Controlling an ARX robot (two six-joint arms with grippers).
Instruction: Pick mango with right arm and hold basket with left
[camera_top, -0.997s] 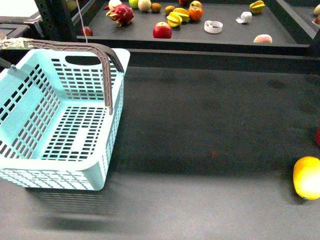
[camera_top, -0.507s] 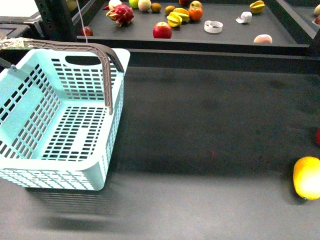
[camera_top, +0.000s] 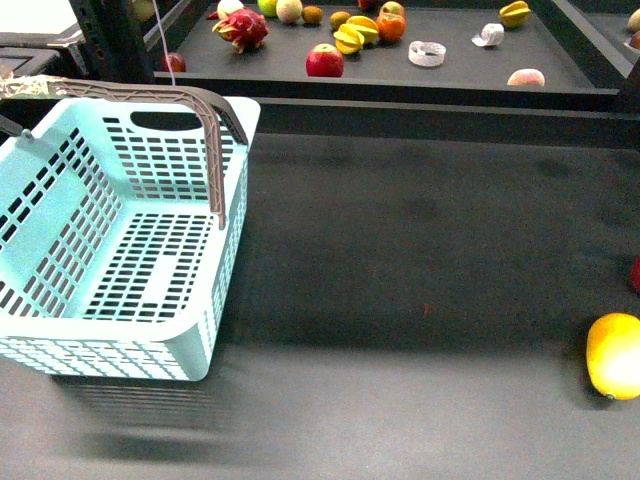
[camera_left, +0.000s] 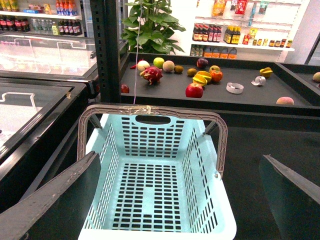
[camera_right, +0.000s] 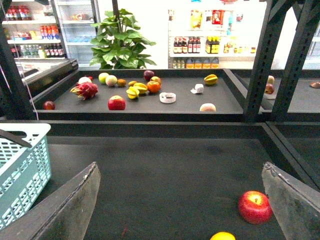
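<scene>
Lying at the right edge of the table, the mango lines up in the gap of the wide-spread right gripper, the nearer arm, while the left gripper gapes empty facing the basket.

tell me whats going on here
Nothing is gripped yet. The left gripper is open, facing the light blue basket, whose handle stands up. The right gripper is open too, above the dark table. The mango lies untouched far to the robot's right, near a red apple.
</scene>
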